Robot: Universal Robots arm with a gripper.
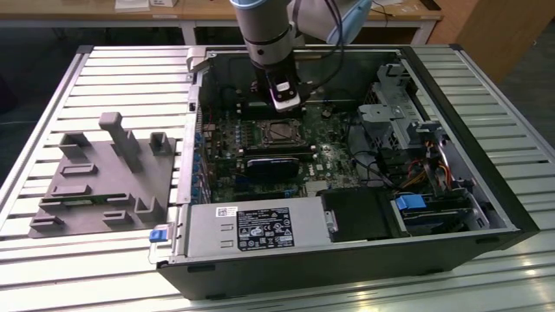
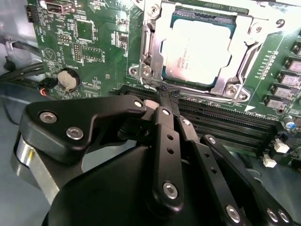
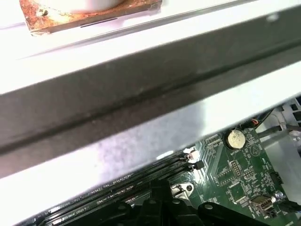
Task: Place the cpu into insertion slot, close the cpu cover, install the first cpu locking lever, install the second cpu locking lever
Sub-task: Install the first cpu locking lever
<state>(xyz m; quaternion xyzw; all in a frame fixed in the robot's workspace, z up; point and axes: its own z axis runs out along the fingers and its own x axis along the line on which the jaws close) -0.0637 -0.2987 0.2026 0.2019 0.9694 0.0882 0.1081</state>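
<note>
The cpu (image 2: 200,49) sits in the insertion slot (image 2: 146,52) beneath the lowered cpu cover (image 2: 235,20). In the exterior view, the clenched end effector (image 2: 164,96) hovers at the slot's 12 o'clock edge. The chip's print is illegible.

The arm (image 1: 264,26) reaches down at a slant, its wrist slightly tilted. The gripper (image 2: 163,100) points down, its black fingers (image 2: 168,155) pressed together at the tips.

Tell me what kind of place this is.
Probably a robotics lab or test bench: an opened desktop PC case lies on a slatted metal table, a grey fixture block sits beside it, and wooden desks stand behind.
</note>
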